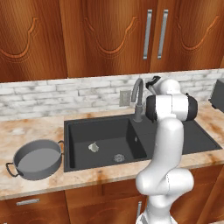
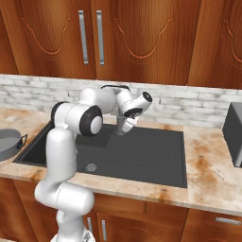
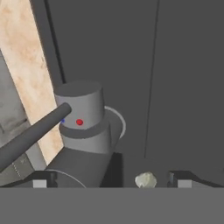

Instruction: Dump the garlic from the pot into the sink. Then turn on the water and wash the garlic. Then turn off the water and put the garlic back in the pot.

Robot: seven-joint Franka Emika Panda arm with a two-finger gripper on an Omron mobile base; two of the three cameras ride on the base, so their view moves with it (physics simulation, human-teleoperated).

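Fingertips (image 3: 42,180) of my gripper (image 3: 111,178) stand spread wide at the bottom of the hand view, released and grasping nothing, with the garlic (image 3: 146,180) showing between them, down on the basin floor. Just beyond, the faucet (image 3: 83,124) rises close to my hand, its base marked with a red and a blue dot, its lever (image 3: 33,133) jutting toward the marbled counter (image 3: 33,70). From the left base view, the garlic lies apart from the round drain (image 1: 119,157) in the dark sink (image 1: 100,140), no stream running. The grey pot (image 1: 37,159) sits upright on the counter, just beside the sink's left rim. Behind the gooseneck spout, a pale brick backsplash (image 1: 65,94) runs beneath wooden cabinets (image 1: 109,35).
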